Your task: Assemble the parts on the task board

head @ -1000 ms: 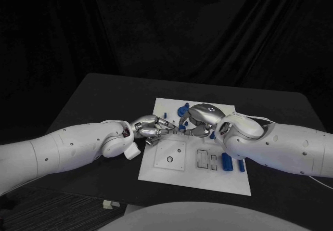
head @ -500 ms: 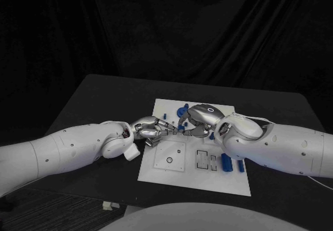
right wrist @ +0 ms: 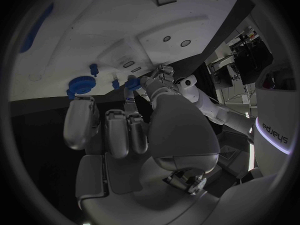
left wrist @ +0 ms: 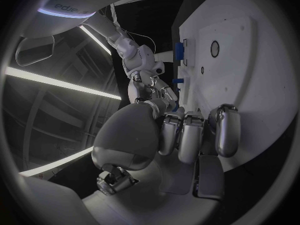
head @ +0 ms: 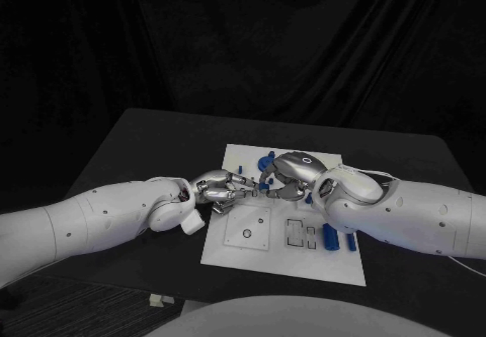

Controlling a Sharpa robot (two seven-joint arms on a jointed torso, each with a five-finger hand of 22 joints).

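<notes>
Two hands meeting over the far half of the white board (head: 284, 260), in the middle of the black tabletop (head: 152, 133). Left hand (head: 225, 188) and right hand (head: 289, 175) fingertip to fingertip around a small blue part (head: 264, 187). Fingers curled in close; which hand truly holds it, cannot tell. Probably mid-handover or fitting it in. Next: a slow, gentle push down. Tight here between hands and blue pegs (head: 270, 161); open room near the board's front edge.
</notes>
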